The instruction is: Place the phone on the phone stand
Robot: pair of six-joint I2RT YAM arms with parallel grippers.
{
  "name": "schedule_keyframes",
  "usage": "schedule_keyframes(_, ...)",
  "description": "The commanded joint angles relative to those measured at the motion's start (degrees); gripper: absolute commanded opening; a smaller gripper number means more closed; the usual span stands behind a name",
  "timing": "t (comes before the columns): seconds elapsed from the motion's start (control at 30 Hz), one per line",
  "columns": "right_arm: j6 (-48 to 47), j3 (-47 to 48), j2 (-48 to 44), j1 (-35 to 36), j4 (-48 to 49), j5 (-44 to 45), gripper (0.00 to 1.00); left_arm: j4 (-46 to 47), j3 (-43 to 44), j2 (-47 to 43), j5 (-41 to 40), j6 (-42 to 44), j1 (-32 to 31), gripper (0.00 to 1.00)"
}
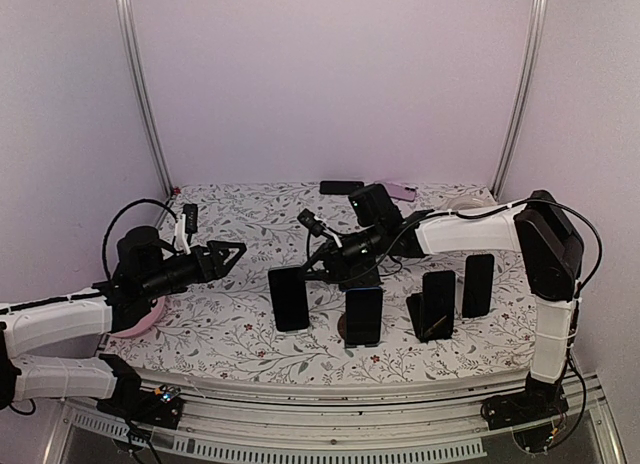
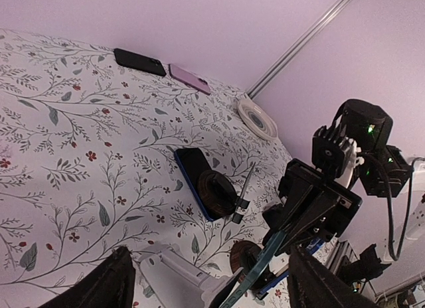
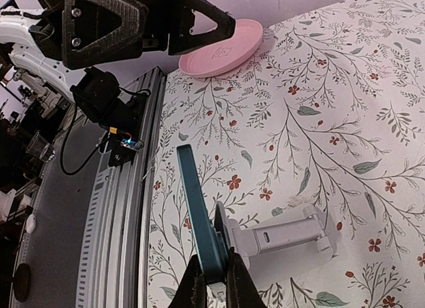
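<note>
My right gripper (image 1: 318, 269) is shut on the top edge of a teal-edged phone (image 1: 290, 298). In the right wrist view the fingers (image 3: 196, 285) pinch the phone (image 3: 198, 215) edge-on. The phone stands upright against the cradle of a white phone stand (image 3: 282, 238). My left gripper (image 1: 228, 254) is open and empty, hovering just left of that phone. In the left wrist view the stand (image 2: 176, 276) and the phone's edge (image 2: 265, 263) sit between my left fingers (image 2: 114, 289), with the right gripper (image 2: 312, 208) above.
Three more dark phones stand on stands to the right (image 1: 364, 316), (image 1: 438, 302), (image 1: 477, 284). A black phone (image 1: 341, 187) and a pink phone (image 1: 398, 191) lie flat at the back. A white disc (image 1: 465, 201) is at the back right. A pink plate (image 3: 222, 46) is under the left arm.
</note>
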Motion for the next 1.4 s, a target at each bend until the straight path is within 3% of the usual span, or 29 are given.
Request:
schedule_keyframes(0.0,0.8,-0.3,-0.1,0.0,4.0,0.0,0.02,0.8,0.6,-0.6,0.6,0.7,0.8,0.79)
schedule_keyframes(1.13,3.3,-2.8,0.8,1.1,5.8,3.2,0.03,0.9,1.0,-0.3,1.5,1.1,0.9,0.79)
schedule_keyframes(1.2,3.1,-2.6,0.7,1.1,5.4,3.3,0.07,0.9,0.9,-0.5,1.5,1.1,0.9,0.79)
schedule_keyframes(1.37,2.7,-2.4,0.4,1.1,4.5,3.9,0.32,0.9,0.6,-0.6,1.4,1.0,0.9,0.79)
